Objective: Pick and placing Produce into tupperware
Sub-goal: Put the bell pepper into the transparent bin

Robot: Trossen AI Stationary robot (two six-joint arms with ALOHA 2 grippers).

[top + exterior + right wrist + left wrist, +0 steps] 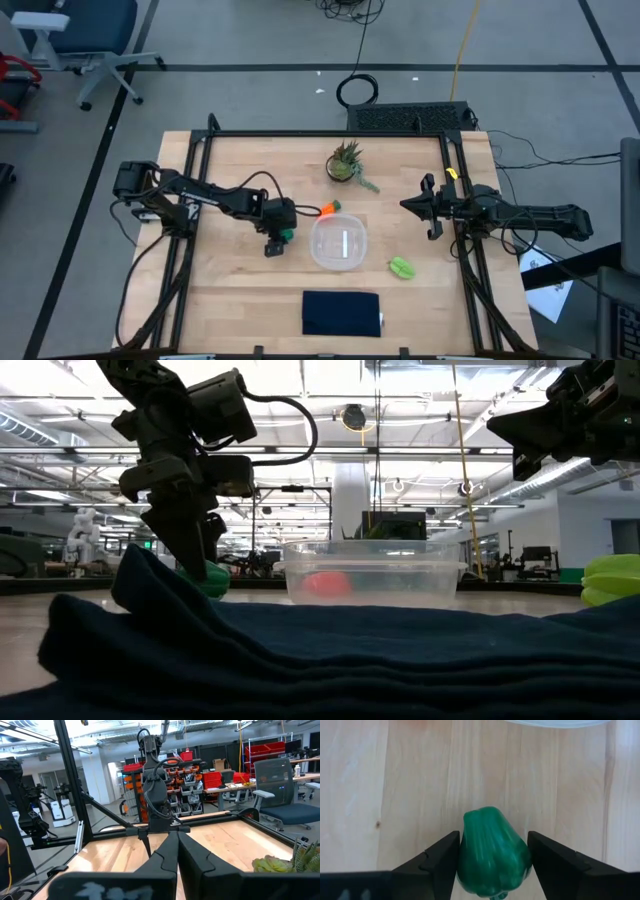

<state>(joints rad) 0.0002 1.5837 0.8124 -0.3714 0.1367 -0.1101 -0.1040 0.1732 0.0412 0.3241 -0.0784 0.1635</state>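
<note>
The dark green lump [492, 852] lay on the table [230, 290] just left of the tupperware [339, 243], between the left gripper [492, 857]'s parted fingers, which flanked it closely on either side. The right gripper [176, 851] hung at the table's right, fingers together.

Count on the table:
- 3 produce pieces: 1 orange carrot [327, 209] with a green top, 1 dark green pepper [493, 851], 1 light yellow-green star fruit [402, 268]
- 1 clear tupperware container [339, 243]
- 1 dark navy folded cloth [341, 312]
- 1 spiky green potted plant [346, 162]
- 2 robot arms, 1 gripper each: left gripper [277, 238], right gripper [428, 208]

Off the table: 1 office chair [78, 33].
</note>
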